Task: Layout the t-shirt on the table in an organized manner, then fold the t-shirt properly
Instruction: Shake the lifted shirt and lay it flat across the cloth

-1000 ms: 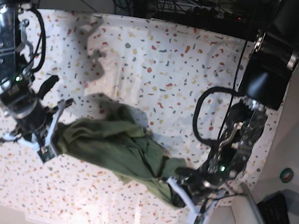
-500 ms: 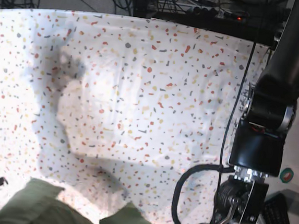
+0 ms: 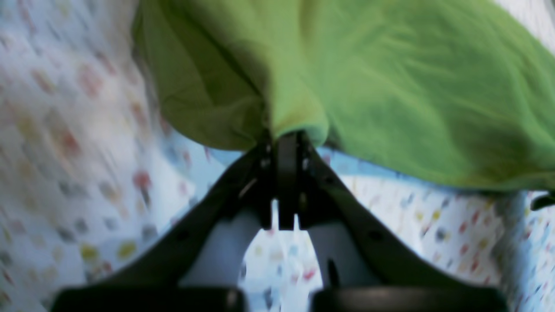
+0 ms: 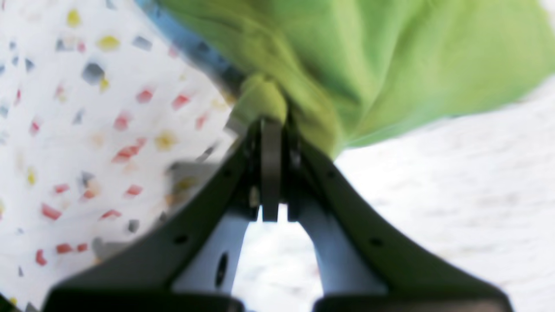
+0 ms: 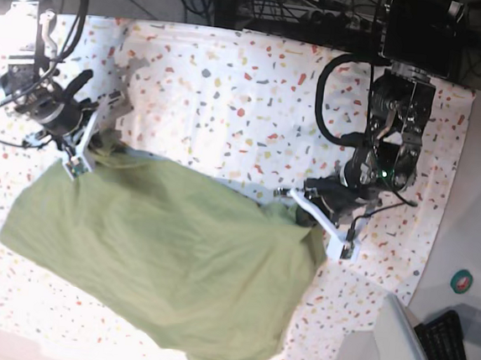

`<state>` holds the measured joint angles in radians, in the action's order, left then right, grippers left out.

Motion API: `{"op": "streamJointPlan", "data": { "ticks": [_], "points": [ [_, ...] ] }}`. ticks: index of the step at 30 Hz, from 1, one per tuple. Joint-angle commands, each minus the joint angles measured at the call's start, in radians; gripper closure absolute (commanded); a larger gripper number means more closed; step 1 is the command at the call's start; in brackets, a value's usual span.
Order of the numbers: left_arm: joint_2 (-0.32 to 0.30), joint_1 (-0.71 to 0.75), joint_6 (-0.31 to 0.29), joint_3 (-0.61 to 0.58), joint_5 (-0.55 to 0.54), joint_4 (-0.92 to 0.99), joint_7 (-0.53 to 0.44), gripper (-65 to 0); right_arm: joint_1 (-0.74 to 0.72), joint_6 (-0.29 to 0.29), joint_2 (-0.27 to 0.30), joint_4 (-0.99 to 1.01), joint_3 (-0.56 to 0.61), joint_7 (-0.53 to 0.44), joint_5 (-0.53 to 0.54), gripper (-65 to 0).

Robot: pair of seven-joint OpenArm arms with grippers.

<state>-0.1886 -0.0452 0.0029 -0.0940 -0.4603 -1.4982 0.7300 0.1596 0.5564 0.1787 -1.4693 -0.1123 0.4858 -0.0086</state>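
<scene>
We've got our left gripper at right of centre, jaws clamped tight. Our right gripper sits upper left, pinched closed too.

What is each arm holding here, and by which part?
Both hold the olive-green cotton t-shirt: left gripper and right gripper each pinch a bunched fold at opposite edges.

1. The t-shirt, bunched in a narrow crumpled strip between the grippers a second ago, now hangs spread wide below them.
2. The right gripper and left gripper have both moved farther up the table.
</scene>
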Motion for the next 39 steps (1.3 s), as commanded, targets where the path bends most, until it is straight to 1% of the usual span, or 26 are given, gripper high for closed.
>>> {"op": "streamJointPlan", "data": {
  "ticks": [1,4,7,10,12,14,16,18,19,20,21,22,23,24,25,26,29,31,32,33,35,36,37,38,39],
  "points": [
    [-0.012,0.0,0.004,0.009,0.013,-0.006,-0.028,0.0,-0.01,-0.011,0.009,0.022,-0.005,-0.049,0.005,0.0],
    [-0.012,0.072,0.004,0.0,0.108,-0.008,-0.028,0.0,0.021,-0.012,0.009,0.051,-0.005,-0.068,0.005,0.0],
    [-0.012,0.149,0.004,-0.023,0.237,-0.06,-0.025,0.0,0.051,-0.012,0.011,0.029,-0.007,-0.068,0.005,0.0],
    [-0.012,0.222,0.004,-0.059,0.331,-0.115,-0.022,0.0,0.061,-0.012,0.014,0.028,-0.008,-0.068,0.005,0.0],
    [-0.012,0.272,0.003,-0.079,0.377,-0.153,-0.011,0.0,0.067,-0.012,0.008,0.029,-0.057,-0.066,0.005,0.0],
    [-0.012,0.304,0.003,-0.082,0.417,-0.186,0.049,0.0,0.065,-0.012,-0.006,0.029,-0.114,-0.058,0.005,0.0],
    [-0.012,0.324,0.003,-0.079,0.426,-0.216,0.11,0.0,0.045,-0.012,-0.008,0.028,-0.163,0.007,0.005,0.0],
    [-0.012,0.347,0.003,-0.076,0.43,-0.242,0.135,-0.3,0.022,-0.008,-0.008,0.028,-0.204,0.089,0.005,0.0],
    [-0.012,0.361,0.003,-0.076,0.433,-0.259,0.136,-8.9,0.015,-0.006,-0.008,0.028,-0.223,0.116,0.006,-6.9],
    [-0.016,0.374,0.003,-0.074,0.433,-0.281,0.142,-18.6,0.015,-0.006,-0.008,0.026,-0.237,0.126,0.009,-15.3],
    [-0.03,0.391,0.003,-0.074,0.43,-0.31,0.15,-28.8,0.016,-0.006,-0.008,0.02,-0.252,0.119,0.009,-22.4],
    [-0.039,0.408,0.003,-0.074,0.424,-0.341,0.159,-38.2,0.022,-0.006,-0.008,0.003,-0.272,0.113,0.009,-26.0],
    [-0.044,0.425,0.003,-0.074,0.424,-0.378,0.161,-45.7,0.027,-0.006,-0.012,-0.024,-0.297,0.11,0.009,-26.3],
    [-0.045,0.437,0.003,-0.074,0.426,-0.408,0.164,-51.5,0.038,-0.006,-0.014,-0.051,-0.317,0.113,0.009,-25.8],
    [-0.055,0.446,0.003,-0.074,0.426,-0.443,0.164,-55.0,0.05,-0.006,-0.014,-0.081,-0.335,0.113,0.009,-25.4],
    [-0.065,0.453,0.003,-0.074,0.426,-0.473,0.164,-56.1,0.061,-0.006,-0.015,-0.117,-0.35,0.115,0.009,-24.9],
    [-0.076,0.431,0.003,-0.071,0.426,-0.496,0.164,-56.1,0.099,-0.006,-0.054,-0.244,-0.398,0.116,0.005,-24.9],
    [-0.073,0.38,0.003,-0.072,0.424,-0.491,0.164,-55.9,0.117,-0.006,-0.075,-0.305,-0.415,0.116,0.005,-24.8],
    [-0.07,0.351,0.003,-0.072,0.424,-0.486,0.164,-53.6,0.119,-0.006,-0.084,-0.321,-0.415,0.116,0.006,-24.6],
    [-0.07,0.314,0.003,-0.072,0.424,-0.477,0.162,-48.7,0.119,-0.006,-0.101,-0.322,-0.412,0.116,0.009,-23.6],
    [-0.067,0.219,0.003,-0.079,0.424,-0.436,0.164,-34.6,0.11,-0.005,-0.127,-0.313,-0.358,0.116,0.008,-18.6],
    [-0.062,0.163,0.003,-0.082,0.424,-0.394,0.162,-25.3,0.107,-0.005,-0.135,-0.305,-0.309,0.116,0.006,-14.3],
    [-0.05,0.104,0.003,-0.083,0.424,-0.345,0.159,-15.0,0.107,-0.005,-0.135,-0.298,-0.252,0.116,0.006,-8.3],
    [-0.032,0.037,0.003,-0.083,0.426,-0.278,0.159,-3.5,0.108,-0.005,-0.135,-0.296,-0.194,0.116,0.006,0.0],
    [-0.019,-0.02,0.003,-0.083,0.427,-0.21,0.156,0.0,0.108,-0.005,-0.138,-0.296,-0.146,0.116,0.006,0.0]
  ]
}}
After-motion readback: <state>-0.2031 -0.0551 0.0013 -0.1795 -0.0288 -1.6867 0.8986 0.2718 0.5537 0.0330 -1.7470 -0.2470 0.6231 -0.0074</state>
